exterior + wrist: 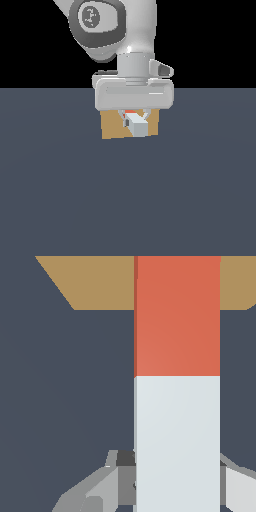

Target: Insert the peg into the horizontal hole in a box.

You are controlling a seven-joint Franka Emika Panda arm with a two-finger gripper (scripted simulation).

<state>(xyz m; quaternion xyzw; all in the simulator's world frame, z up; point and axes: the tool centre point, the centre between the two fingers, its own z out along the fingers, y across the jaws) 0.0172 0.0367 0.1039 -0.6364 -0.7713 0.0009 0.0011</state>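
The peg point(137, 123) is a square bar, white at the near end and orange-red at the far end. My gripper point(135, 118) is shut on its white half. In the wrist view the peg point(177, 381) runs from between my fingers point(105, 483) toward the tan box point(100, 281), its orange-red half reaching over the box. In the exterior view the box point(112, 125) stands right behind the peg, partly covered by my hand. The hole is hidden behind the peg and gripper.
A flat dark grey-blue floor point(125, 200) surrounds the box on all sides. The arm's white and grey links point(107, 25) rise above the gripper.
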